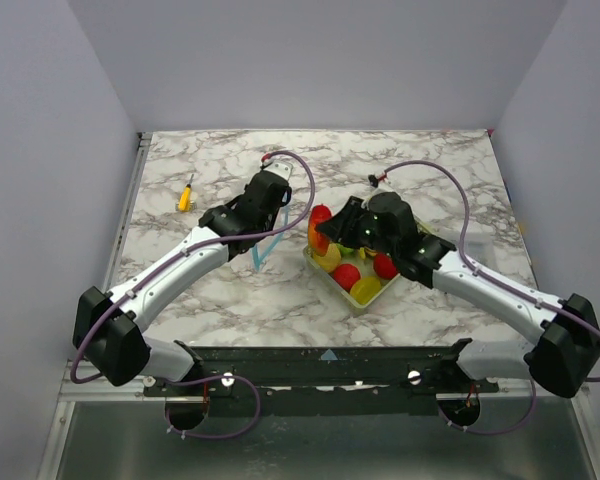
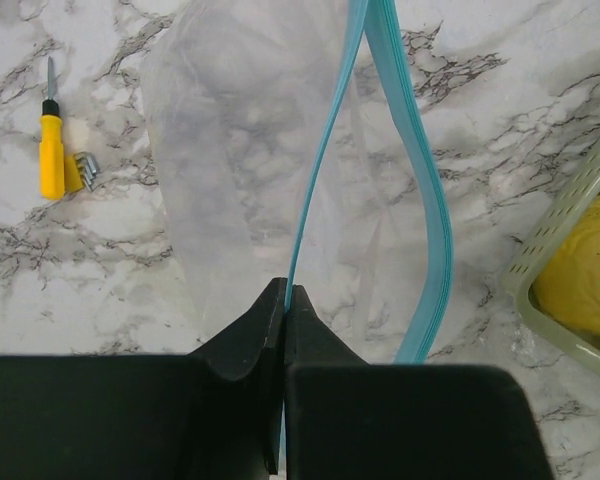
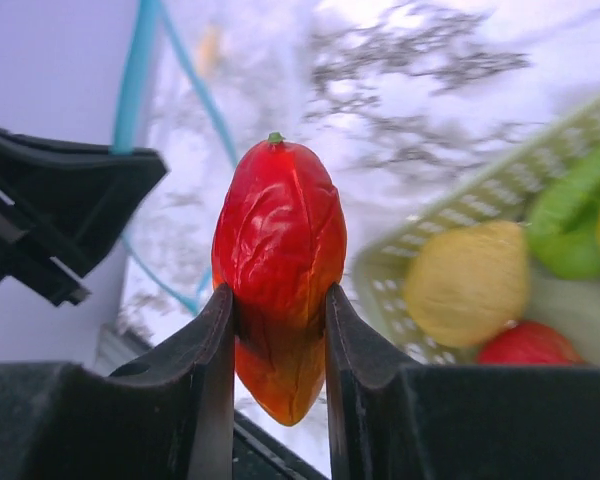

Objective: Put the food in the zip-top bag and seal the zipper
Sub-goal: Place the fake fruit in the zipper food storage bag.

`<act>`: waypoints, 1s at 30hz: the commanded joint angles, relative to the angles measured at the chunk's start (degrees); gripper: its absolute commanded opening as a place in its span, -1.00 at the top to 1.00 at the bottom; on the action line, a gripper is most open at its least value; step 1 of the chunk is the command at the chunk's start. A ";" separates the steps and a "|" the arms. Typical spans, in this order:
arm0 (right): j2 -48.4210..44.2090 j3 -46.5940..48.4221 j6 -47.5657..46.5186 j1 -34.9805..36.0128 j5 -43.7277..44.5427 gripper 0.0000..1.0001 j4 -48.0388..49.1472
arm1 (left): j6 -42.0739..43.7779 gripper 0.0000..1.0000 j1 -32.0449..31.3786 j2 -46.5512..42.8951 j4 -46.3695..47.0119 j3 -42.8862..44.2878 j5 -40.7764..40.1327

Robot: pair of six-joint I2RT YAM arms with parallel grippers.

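Note:
My left gripper [image 2: 285, 290] is shut on one side of the light-blue zipper [image 2: 425, 230] and holds the clear zip-top bag [image 2: 240, 140] up with its mouth gaping; the bag's far end runs out of that view. My right gripper [image 3: 280, 300] is shut on a red-orange toy fruit [image 3: 280, 230]. It holds the fruit in the air over the left end of the basket [image 1: 365, 300], near the bag's mouth [image 1: 263, 250]. More food lies in the basket: a yellow piece [image 3: 465, 285], a green one [image 3: 570, 215] and a red one [image 3: 528, 345].
A small yellow screwdriver [image 1: 185, 196] lies on the marble table at the back left, beside the bag [image 2: 51, 150]. The yellow-green mesh basket [image 2: 570, 215] sits just right of the bag. Grey walls enclose the table on three sides.

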 commanded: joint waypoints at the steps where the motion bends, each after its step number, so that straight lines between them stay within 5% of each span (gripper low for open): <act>1: 6.08 2.46 2.07 0.48 -15.94 0.99 13.75 | -0.79 1.00 0.27 -2.58 1.00 -0.33 2.18; 11: 14.53 2.15 5.70 0.43 -35.45 0.99 33.66 | -0.79 1.00 0.34 -2.66 1.09 -0.51 3.32; 17: 15.95 6.46 8.79 0.26 -22.03 0.99 20.93 | -1.05 1.00 0.52 -3.17 1.14 -0.50 3.41; 23: 22.96 9.37 15.91 0.30 -24.62 0.99 23.67 | -1.40 1.00 0.76 -4.17 1.59 -0.79 3.59; 30: 23.58 9.91 18.78 0.30 -13.64 0.99 20.97 | -1.75 1.00 1.10 -4.76 1.80 -1.03 4.08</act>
